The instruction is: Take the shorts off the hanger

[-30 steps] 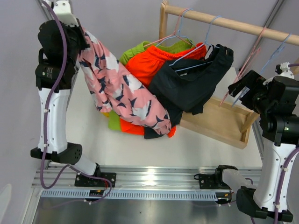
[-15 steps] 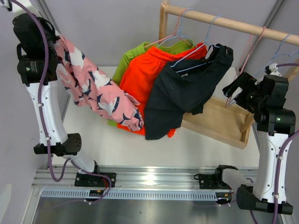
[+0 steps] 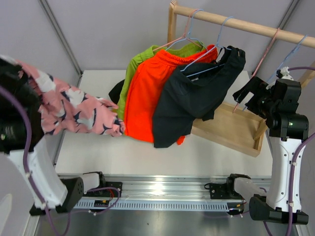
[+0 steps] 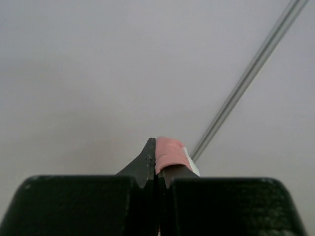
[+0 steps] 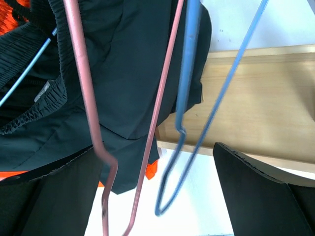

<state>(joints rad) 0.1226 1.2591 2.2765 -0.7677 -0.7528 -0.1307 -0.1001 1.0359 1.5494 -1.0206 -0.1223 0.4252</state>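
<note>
Left end effector (image 4: 156, 147), clamped on soft pink patterned shorts (image 3: 74, 115), holds them at far left above the white bench (image 3: 147, 152). Lime-green shorts (image 3: 132, 73), bright orange shorts (image 3: 145, 98) and black shorts (image 3: 192, 98) crowd the wooden rail (image 3: 236, 22). Right end effector (image 5: 157, 184) gapes wide before a bare pink wire hanger (image 5: 83, 98) and a bare blue wire hanger (image 5: 189, 73).

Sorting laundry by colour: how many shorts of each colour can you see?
Pink patterned fabric shorts: 1
Lime green fabric shorts: 1
Bright orange fabric shorts: 1
Black fabric shorts: 1, perhaps another behind the green
Total: 4 or 5
</note>
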